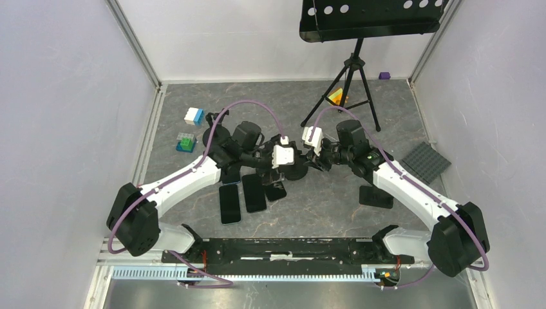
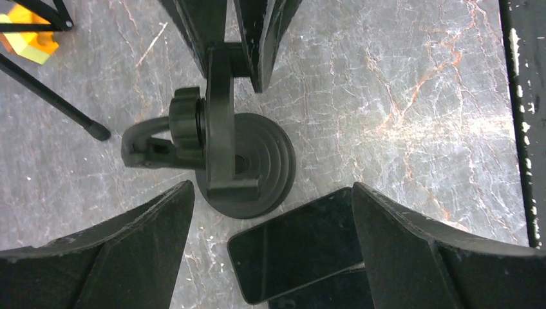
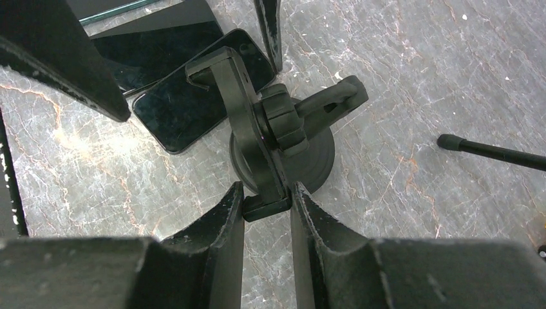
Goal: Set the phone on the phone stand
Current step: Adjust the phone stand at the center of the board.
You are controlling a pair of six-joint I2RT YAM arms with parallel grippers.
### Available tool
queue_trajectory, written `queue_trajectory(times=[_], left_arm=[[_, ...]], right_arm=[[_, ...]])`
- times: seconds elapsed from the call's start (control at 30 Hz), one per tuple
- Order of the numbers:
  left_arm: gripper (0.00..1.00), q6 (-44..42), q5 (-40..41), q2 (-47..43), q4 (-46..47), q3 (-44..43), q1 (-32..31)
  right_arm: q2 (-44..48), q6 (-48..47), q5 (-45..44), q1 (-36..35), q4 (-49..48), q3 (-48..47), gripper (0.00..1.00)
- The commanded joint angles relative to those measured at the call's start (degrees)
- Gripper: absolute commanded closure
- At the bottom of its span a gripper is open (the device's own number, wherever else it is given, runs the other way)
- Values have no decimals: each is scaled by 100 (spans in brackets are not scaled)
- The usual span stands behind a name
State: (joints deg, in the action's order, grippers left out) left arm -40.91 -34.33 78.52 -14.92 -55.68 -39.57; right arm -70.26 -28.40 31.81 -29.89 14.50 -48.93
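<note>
**Phone stand, held at the bracket; phone flat on the table**

**Phone stand** (image 1: 295, 171): black, with a round base, an upright bracket and a ribbed knob at the back. Its base sat on the grey marbled table (image 1: 322, 206), midway between the two arms.

**Right gripper** (image 3: 267, 193): closed on the lower end of the stand's bracket, one finger touching it on each side.

**Left gripper** (image 2: 273, 190): jaws spread wide and holding nothing. It hung above the stand's base and the phone nearest to it, with the fingers (image 2: 129, 257) to either side of that area and touching neither.

**Phone** (image 2: 296, 248): dark screen up, flat on the table just beside the stand's base, on the left arm's side. It was not on the stand.

**Second phone** (image 2: 322, 291): lay against the first phone's edge. Whether the two overlapped could not be told.

**Further phone** (image 1: 230, 203): flat on the table, farther toward the left arm.

**Lone phone** (image 1: 375, 196): flat beside the right arm, well apart from the others.

**Tripod** (image 1: 351, 84): black, at the far side of the table, with one foot near the stand.

**Blocks**: a white-and-blue block (image 1: 194, 116) and a green-and-blue block (image 1: 186, 142) sat at the far left.
</note>
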Motion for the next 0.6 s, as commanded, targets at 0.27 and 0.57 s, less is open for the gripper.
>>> queue_trajectory(times=[0.27,0.57], left_arm=[[45,-281,650,9,696,-72,-398],[98,-173,824,-196,547,49,-402]], right_arm=[[-120,83,312,-8,43,-183,100],[-55,-12,154,-8,35,-125,100]])
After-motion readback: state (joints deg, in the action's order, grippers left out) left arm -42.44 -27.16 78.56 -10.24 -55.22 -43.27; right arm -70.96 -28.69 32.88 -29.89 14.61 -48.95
